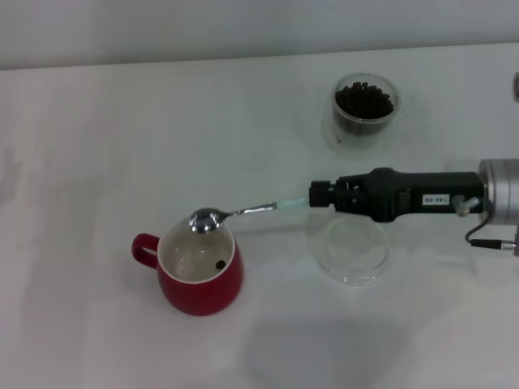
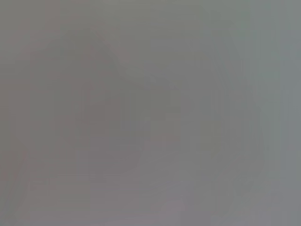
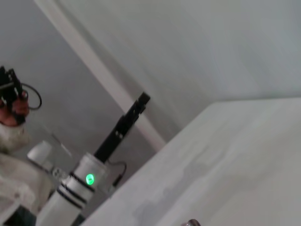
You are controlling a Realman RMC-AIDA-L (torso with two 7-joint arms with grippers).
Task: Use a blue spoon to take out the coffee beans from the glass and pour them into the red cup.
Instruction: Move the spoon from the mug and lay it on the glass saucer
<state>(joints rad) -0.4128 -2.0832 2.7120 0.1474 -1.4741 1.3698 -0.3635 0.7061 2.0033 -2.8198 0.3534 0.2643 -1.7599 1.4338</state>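
The red cup [image 1: 199, 279] stands at the front left of the white table, handle to the left, with one coffee bean [image 1: 220, 263] inside. My right gripper [image 1: 318, 196] reaches in from the right, shut on the pale blue handle of the blue spoon [image 1: 243, 211]. The spoon's shiny bowl sits over the cup's far rim, and I see no beans on it. The glass [image 1: 366, 104] with a heap of coffee beans [image 1: 365, 99] stands at the back right. My left arm is parked off the table, and its gripper [image 3: 137, 106] shows far off in the right wrist view.
A flat clear round saucer [image 1: 353, 251] lies just in front of my right gripper. The left wrist view shows only plain grey. The table's back edge [image 1: 162, 63] runs along the wall.
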